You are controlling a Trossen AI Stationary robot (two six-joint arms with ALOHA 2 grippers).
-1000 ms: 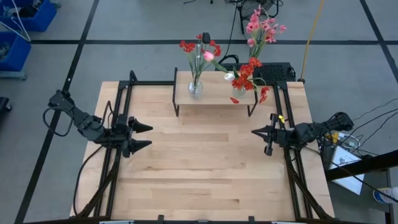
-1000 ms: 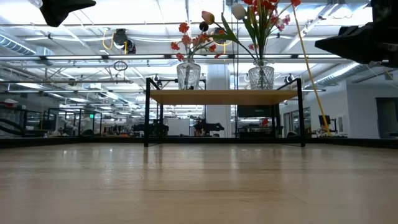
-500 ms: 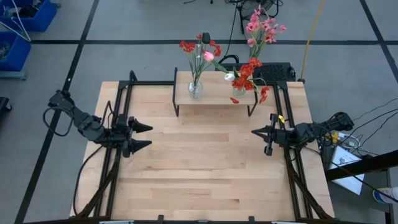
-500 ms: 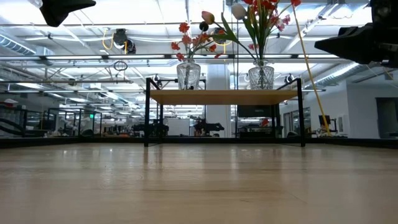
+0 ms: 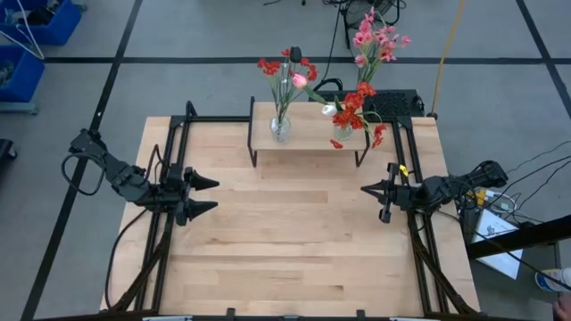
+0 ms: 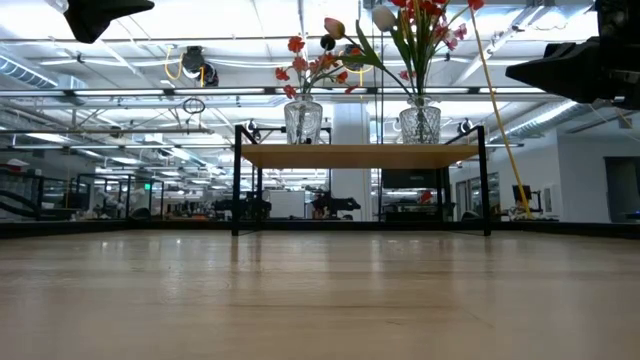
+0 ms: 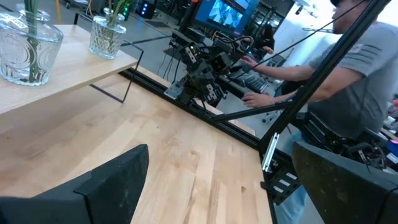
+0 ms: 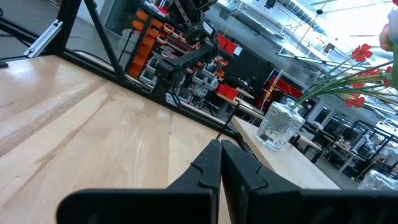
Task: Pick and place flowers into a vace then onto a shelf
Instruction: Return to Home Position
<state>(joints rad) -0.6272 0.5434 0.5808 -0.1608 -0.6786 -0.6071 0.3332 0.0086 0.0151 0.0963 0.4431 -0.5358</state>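
The shelf is standing at the 12 o'clock edge of the wooden table, and two glass vases are sitting upright on its plank top, well apart from each other. The left vase is resting toward the plank's 9 o'clock end. The right vase is resting toward its 3 o'clock end. The flowers are standing in both vases. Red blossoms and a pink bud are rising from the left one. Red blossoms, a white bud and tall pink sprays are fanning out from the right one.

The left gripper is hovering over the table's 9 o'clock side, pointing toward 3 o'clock. Its jaws are spread wide and gripping nothing. The right gripper is hovering over the 3 o'clock side, pointing toward 9 o'clock. Its jaws are pressed together with nothing between them. Both are hanging well clear of the shelf and the vases.

Beyond the table, in the left wrist view, a person in a grey shirt is reaching toward a keyboard.
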